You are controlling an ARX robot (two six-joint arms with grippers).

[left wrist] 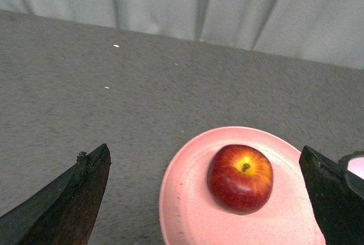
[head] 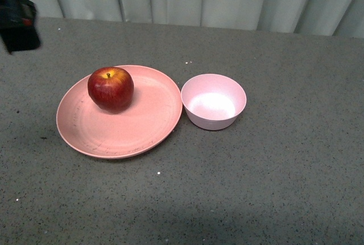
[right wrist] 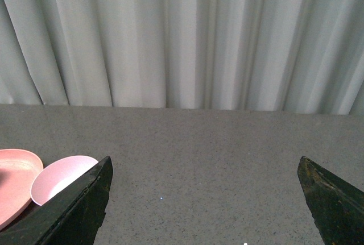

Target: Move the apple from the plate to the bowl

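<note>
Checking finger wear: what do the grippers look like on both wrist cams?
The left gripper has two black, wedge-shaped fingers that taper to points, with brownish, scuffed faces. The right gripper has the same black tapered wedges. A black cable loops beside the left gripper's right finger; no markings are visible.

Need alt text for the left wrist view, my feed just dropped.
A dark-red apple sits on a salmon-pink plate, framed between the two dark fingers of the open left tool. Grey speckled table around it, pale curtains behind.
</note>
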